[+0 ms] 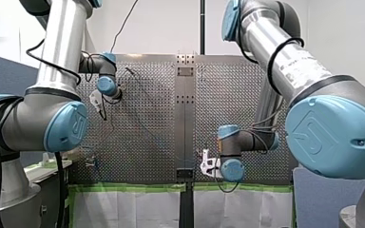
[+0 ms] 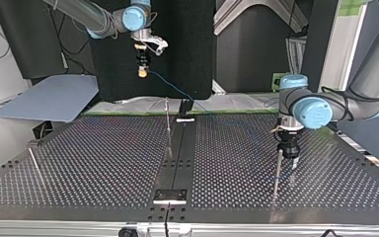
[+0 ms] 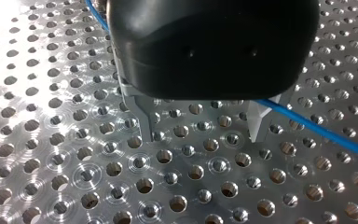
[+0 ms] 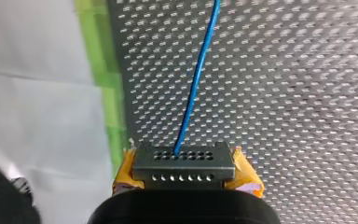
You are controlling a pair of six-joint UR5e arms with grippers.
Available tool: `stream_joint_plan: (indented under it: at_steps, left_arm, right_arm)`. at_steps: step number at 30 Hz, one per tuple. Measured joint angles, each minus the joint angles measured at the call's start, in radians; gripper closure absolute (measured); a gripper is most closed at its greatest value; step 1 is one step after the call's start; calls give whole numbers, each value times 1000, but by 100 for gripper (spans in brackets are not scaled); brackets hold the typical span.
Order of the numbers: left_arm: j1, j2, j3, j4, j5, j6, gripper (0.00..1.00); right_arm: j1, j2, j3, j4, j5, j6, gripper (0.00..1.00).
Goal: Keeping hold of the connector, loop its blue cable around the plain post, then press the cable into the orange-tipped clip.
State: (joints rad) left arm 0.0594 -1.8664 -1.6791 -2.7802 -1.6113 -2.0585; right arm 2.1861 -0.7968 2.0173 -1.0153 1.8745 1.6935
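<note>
My right gripper (image 4: 186, 181) is shut on a dark connector (image 4: 183, 161) held between its yellow pads. The blue cable (image 4: 196, 79) leaves the connector and runs ahead over the perforated table. In the top view this gripper (image 2: 142, 69) hangs high at the back, and the cable (image 2: 172, 88) slopes down from it toward the table's middle. My left gripper (image 2: 288, 153) sits low over the table beside a thin upright post (image 2: 277, 173). Its metal fingers (image 3: 144, 119) stand open, and the cable (image 3: 317, 130) passes one fingertip without being gripped. No orange tip shows on the table.
A second thin post (image 2: 168, 123) stands near the table's centre strip (image 2: 177, 163). A slanted rod (image 2: 34, 163) sits at the top view's left. A small black bracket (image 2: 185, 107) stands at the far edge. Green tape and white sheeting (image 1: 133, 204) border the table.
</note>
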Motion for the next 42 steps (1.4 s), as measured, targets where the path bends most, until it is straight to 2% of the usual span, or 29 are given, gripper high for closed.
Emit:
stream_joint_plan:
  at_steps: [9,17,20,31,42]
  left_arm:
    - [-1,0,0,-4,1,0,3]
    - [-3,0,0,-7,1,0,3]
    - [-3,0,0,-8,1,0,3]
    - [-3,0,0,-12,0,1,3]
    - [-3,0,0,-17,0,3,3]
  right_arm:
    - [-10,-90,28,-72,-8,-4,87]
    - [-13,-160,36,-84,-12,-11,87]
    - [-13,-154,36,-94,-11,-12,87]
    - [-14,-68,36,-136,-11,-10,87]
    - [-16,-36,36,-157,-12,-6,87]
